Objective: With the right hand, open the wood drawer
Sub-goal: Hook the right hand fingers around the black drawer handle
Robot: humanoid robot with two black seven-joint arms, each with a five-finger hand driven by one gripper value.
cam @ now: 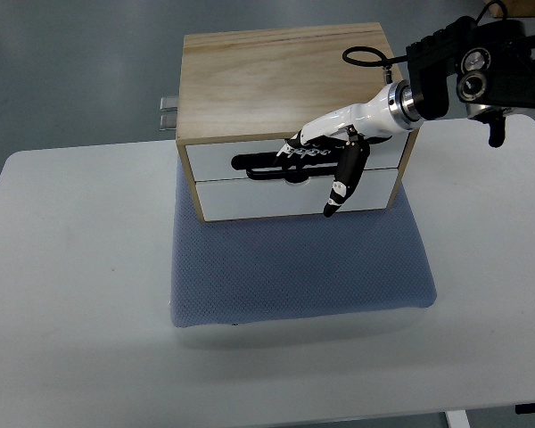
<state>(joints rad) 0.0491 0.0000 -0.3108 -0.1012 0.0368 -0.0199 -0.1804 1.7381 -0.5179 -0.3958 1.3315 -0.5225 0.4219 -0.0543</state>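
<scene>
A wooden drawer box (276, 80) stands on a blue mat at the far middle of the table. It has two white drawer fronts, both flush with the box. The upper drawer front (218, 160) carries a black slot handle (259, 163). My right hand (312, 171) comes in from the upper right over the box's front corner. Its fingers (301, 148) are open in front of the right part of that slot. The black thumb (343, 183) points down across the lower drawer front (250, 201). The left arm does not show.
The blue mat (294, 276) lies on a white table (71, 312) and reaches well in front of the box. A small grey metal part (168, 111) sticks out behind the box's left side. Grey floor lies beyond the table's far edge.
</scene>
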